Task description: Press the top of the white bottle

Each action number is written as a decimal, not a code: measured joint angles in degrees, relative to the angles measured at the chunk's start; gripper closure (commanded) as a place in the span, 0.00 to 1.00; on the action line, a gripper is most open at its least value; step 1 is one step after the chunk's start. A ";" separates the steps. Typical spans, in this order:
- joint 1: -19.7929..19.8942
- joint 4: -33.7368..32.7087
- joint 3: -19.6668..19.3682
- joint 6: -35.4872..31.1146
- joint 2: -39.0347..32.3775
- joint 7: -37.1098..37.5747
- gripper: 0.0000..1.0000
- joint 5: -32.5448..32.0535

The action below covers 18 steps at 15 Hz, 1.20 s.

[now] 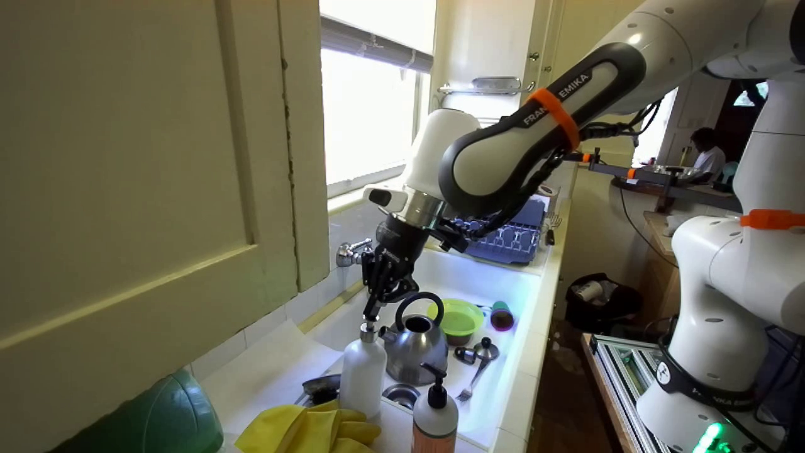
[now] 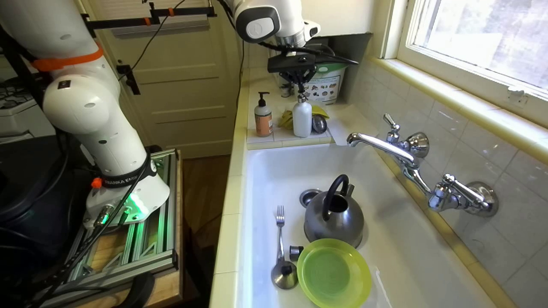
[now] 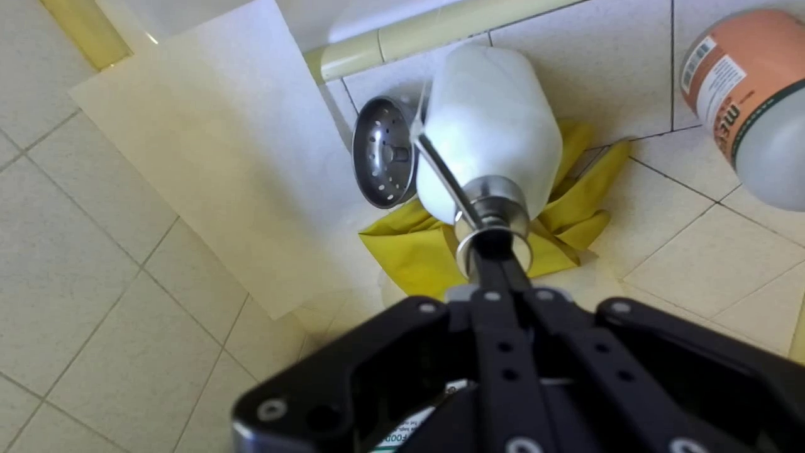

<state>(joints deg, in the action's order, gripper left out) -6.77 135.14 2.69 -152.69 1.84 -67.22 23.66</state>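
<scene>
The white bottle stands upright on the tiled counter beside the sink, in both exterior views (image 1: 363, 380) (image 2: 302, 120) and in the wrist view (image 3: 494, 119). It has a narrow metal pump top (image 3: 500, 200) with a thin spout. My gripper (image 1: 371, 311) is directly above the bottle, pointing down, in both exterior views (image 2: 301, 88). In the wrist view, its fingers (image 3: 494, 245) are together, with nothing seen between them. Their tips meet the round head of the pump and appear to touch it. The tips cover part of the pump head.
A soap bottle with black pump (image 1: 435, 415) stands beside the white bottle. Yellow gloves (image 3: 421, 251) and a sink strainer (image 3: 382, 152) lie around its base. The sink holds a steel kettle (image 2: 336, 222) and a green bowl (image 2: 334, 273). A faucet (image 2: 383, 146) reaches over the sink.
</scene>
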 measured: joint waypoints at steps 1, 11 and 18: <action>-0.04 -0.09 0.03 0.00 -0.08 -0.64 1.00 1.01; -0.27 -1.75 1.12 0.00 -1.54 -7.90 1.00 14.11; -0.18 -2.31 1.12 0.01 -1.58 -9.34 1.00 18.00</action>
<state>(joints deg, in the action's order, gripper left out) -6.95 132.84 3.81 -152.69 0.26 -76.55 41.66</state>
